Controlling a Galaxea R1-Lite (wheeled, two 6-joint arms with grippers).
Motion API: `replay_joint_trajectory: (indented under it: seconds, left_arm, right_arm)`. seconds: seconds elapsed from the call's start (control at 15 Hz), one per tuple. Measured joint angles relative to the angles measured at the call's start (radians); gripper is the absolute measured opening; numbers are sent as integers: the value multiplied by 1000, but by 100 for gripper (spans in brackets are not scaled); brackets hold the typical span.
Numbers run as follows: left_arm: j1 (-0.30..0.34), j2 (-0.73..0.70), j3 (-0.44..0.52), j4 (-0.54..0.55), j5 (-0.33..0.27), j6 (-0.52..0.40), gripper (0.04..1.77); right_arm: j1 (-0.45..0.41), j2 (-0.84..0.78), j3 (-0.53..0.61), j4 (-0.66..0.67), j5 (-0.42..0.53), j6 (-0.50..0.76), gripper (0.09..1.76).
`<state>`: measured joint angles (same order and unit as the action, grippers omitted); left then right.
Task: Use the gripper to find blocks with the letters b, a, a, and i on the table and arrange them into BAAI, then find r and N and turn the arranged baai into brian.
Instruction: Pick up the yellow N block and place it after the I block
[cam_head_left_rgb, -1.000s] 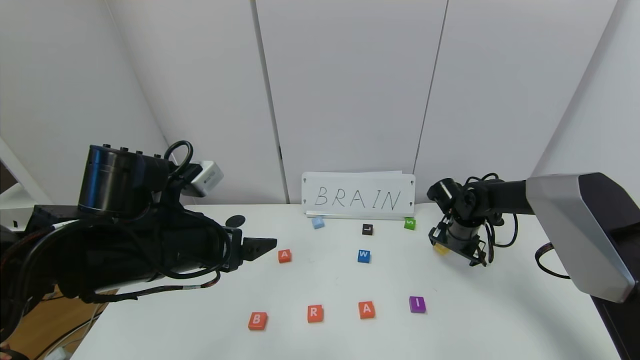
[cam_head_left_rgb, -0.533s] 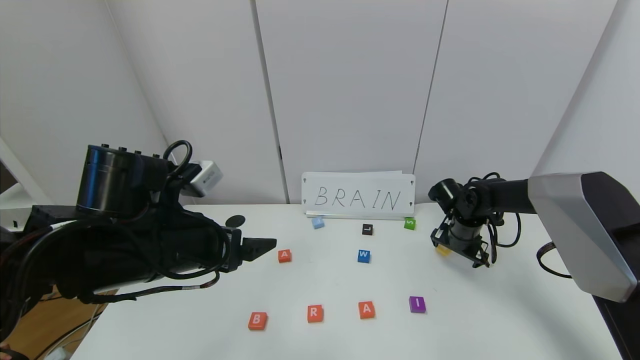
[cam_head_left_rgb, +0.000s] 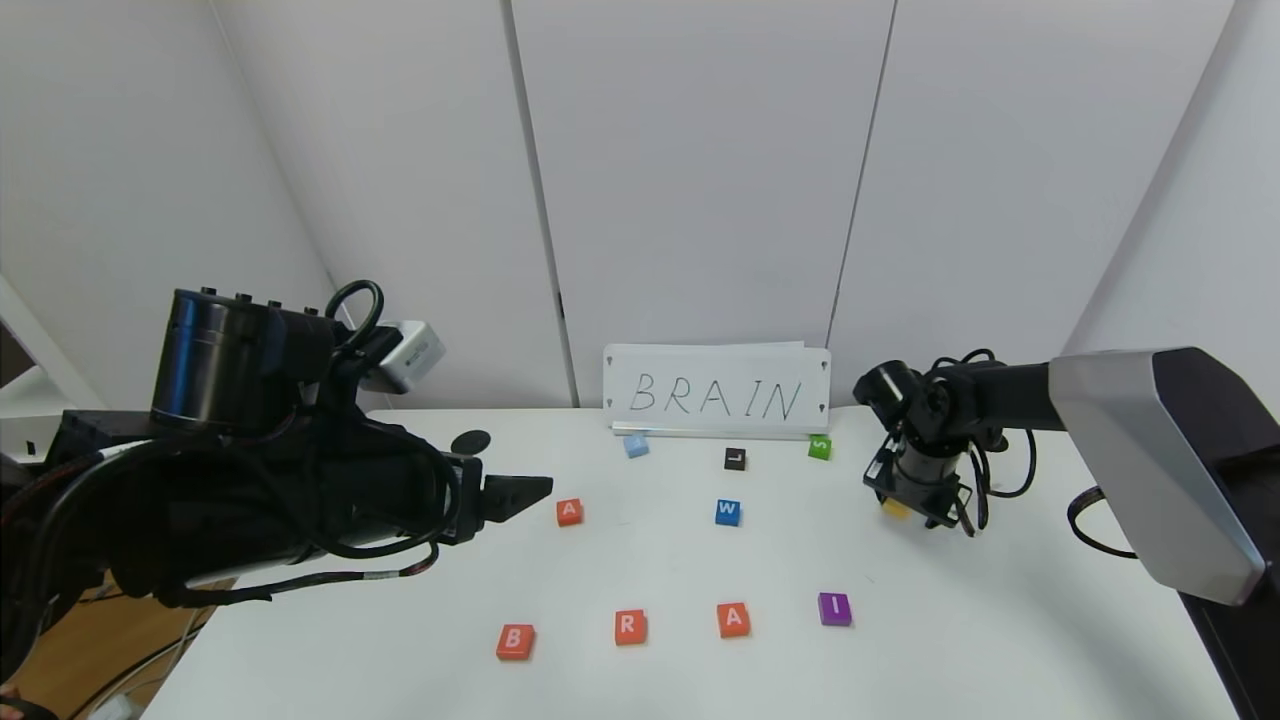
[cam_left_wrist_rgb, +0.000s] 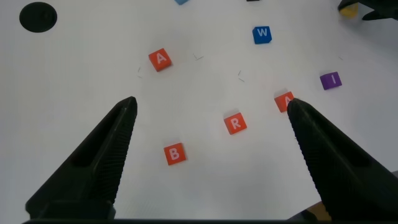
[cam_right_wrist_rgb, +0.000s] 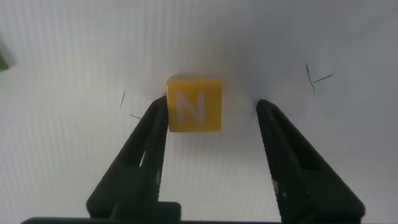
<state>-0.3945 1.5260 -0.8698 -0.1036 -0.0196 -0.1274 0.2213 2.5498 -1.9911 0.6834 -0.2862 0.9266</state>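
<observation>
On the white table (cam_head_left_rgb: 1000, 620), a front row reads orange-red B (cam_head_left_rgb: 515, 641), r (cam_head_left_rgb: 630, 627), orange-red A (cam_head_left_rgb: 733, 619), purple I (cam_head_left_rgb: 834, 608). A second A (cam_head_left_rgb: 569, 512) lies farther back on the left. My right gripper (cam_head_left_rgb: 925, 515) reaches down at the back right, its jaws astride the yellow N (cam_head_left_rgb: 895, 508). The right wrist view shows the N (cam_right_wrist_rgb: 194, 104) touching one finger (cam_right_wrist_rgb: 152, 127), with a gap to the other, and the right gripper (cam_right_wrist_rgb: 211, 106) is closing. My left gripper (cam_head_left_rgb: 520, 493) hovers open above the table's left side, holding nothing (cam_left_wrist_rgb: 211, 104).
A card lettered BRAIN (cam_head_left_rgb: 715, 395) stands at the back. In front of it lie a pale blue tile (cam_head_left_rgb: 636, 445), a dark L tile (cam_head_left_rgb: 735, 459), a green S tile (cam_head_left_rgb: 820, 447) and a blue W tile (cam_head_left_rgb: 727, 512). A black hole (cam_head_left_rgb: 470, 441) is at the back left.
The right gripper's jaws have narrowed around the yellow N. The left arm has not moved.
</observation>
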Motion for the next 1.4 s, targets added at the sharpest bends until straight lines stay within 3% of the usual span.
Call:
replay_joint_trajectory:
  seconds: [0.27,1.07,1.4]
  left_arm:
    - [-1,0,0,0,0,0,172]
    - [-1,0,0,-1,0,0,172]
    - [0,-1,0,-1,0,4,172]
  right_arm:
    - [1,2,0,1,0,0,54]
    - [15,-54,11,76,-3,-27,54]
    - [20,-127,96,77,-5,-82,54]
